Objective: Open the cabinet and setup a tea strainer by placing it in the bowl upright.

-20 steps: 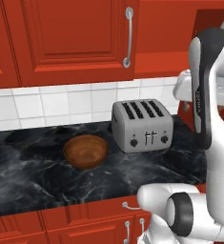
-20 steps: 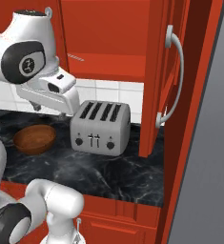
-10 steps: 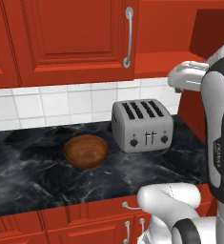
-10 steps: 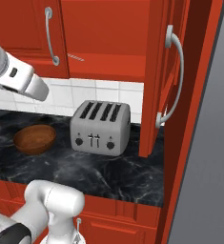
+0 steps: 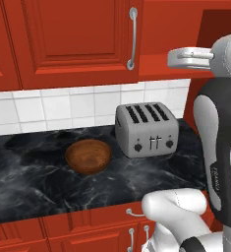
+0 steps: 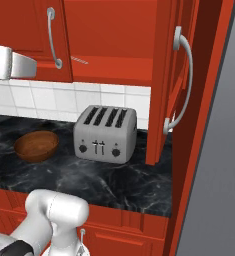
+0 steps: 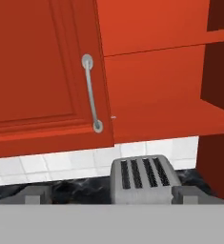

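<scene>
The cabinet [image 6: 114, 30] hangs over the counter. Its right door [image 6: 165, 85] is swung open and its left door [image 5: 72, 39] is closed. The red shelf [image 6: 114, 65] inside is exposed. A thin grey sliver [image 6: 79, 60] lies on that shelf near the closed door; it is too small to tell whether it is the tea strainer. The brown wooden bowl [image 5: 88, 156] sits empty on the counter, left of the toaster. My gripper [image 7: 112, 195] is open, its fingertips [image 7: 35, 195] wide apart. It hovers at shelf height [image 5: 178, 57] above the toaster, facing the cabinet and holding nothing.
A silver four-slot toaster [image 5: 147, 129] stands on the black marble counter [image 5: 33, 182] under the open cabinet half. The open door's curved handle [image 6: 183, 80] juts out over the counter's right end. White tiles back the counter, and low red cabinets [image 5: 87, 231] run below it.
The arm has lifted. The hand rose from beside the toaster to the height of the cabinet shelf. Bowl, toaster and doors have stayed put.
</scene>
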Available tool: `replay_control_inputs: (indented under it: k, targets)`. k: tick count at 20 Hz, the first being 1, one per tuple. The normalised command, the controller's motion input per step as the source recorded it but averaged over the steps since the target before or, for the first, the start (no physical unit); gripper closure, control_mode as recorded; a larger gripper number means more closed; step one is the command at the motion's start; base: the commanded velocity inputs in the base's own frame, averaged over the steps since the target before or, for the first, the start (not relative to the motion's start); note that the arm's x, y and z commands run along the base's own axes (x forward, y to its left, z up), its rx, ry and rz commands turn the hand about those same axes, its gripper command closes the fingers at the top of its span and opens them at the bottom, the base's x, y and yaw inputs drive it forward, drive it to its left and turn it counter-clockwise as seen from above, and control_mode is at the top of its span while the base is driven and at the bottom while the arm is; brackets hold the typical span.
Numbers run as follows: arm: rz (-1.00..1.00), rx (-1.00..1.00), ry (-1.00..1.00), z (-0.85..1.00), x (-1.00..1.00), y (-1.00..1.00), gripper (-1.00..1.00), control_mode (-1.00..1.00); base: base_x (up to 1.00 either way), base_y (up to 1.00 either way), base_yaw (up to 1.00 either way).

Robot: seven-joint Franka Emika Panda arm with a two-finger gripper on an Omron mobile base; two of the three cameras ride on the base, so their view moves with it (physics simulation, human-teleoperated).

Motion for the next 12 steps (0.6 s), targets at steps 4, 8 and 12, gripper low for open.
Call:
replay_control_inputs:
  k: [4,8,12]
  targets:
    - [-0.09,-0.06,-0.01,0.0,0.78,0.33,-1.0,-1.0,0.0,0.0,0.0]
    - [-0.03,-0.04,0.07,0.01,0.58,0.25,-1.0,-1.0,0.0,0.0,0.0]
    - [0.0,-0.01,0.12,0.23,0.38,0.01,-1.0,-1.0,0.0,0.0,0.0]
